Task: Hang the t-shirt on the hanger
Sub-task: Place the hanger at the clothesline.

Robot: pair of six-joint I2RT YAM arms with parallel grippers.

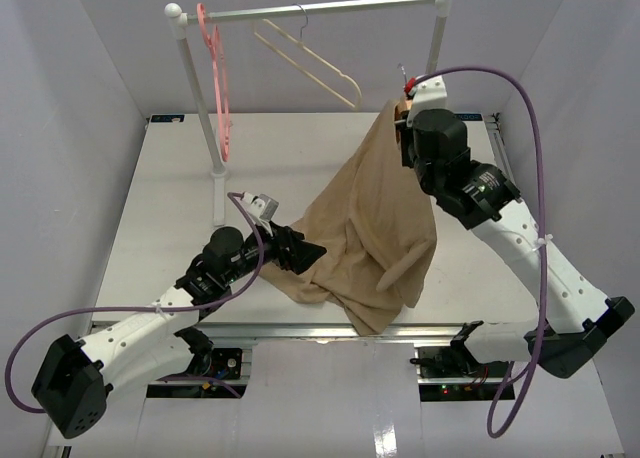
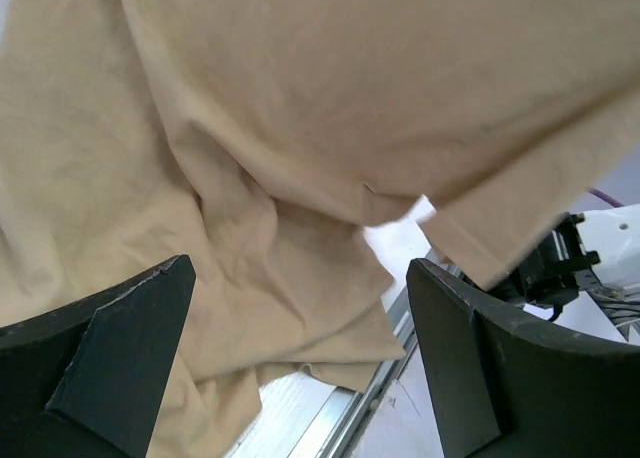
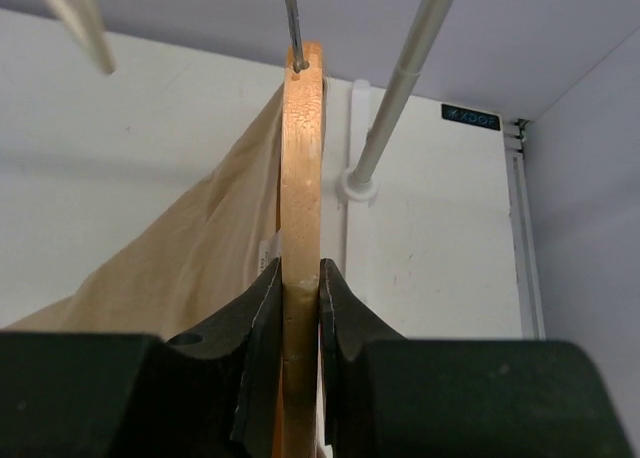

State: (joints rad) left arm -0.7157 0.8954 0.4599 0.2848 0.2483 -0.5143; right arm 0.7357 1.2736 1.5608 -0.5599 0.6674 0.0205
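The tan t-shirt [image 1: 365, 218] hangs from the wooden hanger [image 1: 400, 108] and trails down onto the table. My right gripper [image 1: 405, 123] is raised at the back right, shut on the hanger. In the right wrist view its jaws [image 3: 300, 278] clamp the hanger's wooden body [image 3: 302, 168] edge-on, below the metal hook [image 3: 290, 18]. The shirt [image 3: 190, 258] drapes off its left side, with a white label [image 3: 268, 248] showing. My left gripper [image 1: 303, 250] is open at the shirt's lower left edge. In the left wrist view [image 2: 300, 348] the shirt [image 2: 300, 128] fills the space beyond the spread fingers [image 2: 120, 358].
A white clothes rack [image 1: 310, 10] stands at the back, holding a pink plastic hanger [image 1: 217, 78] and a pale cream hanger [image 1: 315, 63]. Its right pole [image 3: 400, 88] rises just behind the held hanger. The table's metal front rail [image 2: 335, 418] lies below the left fingers.
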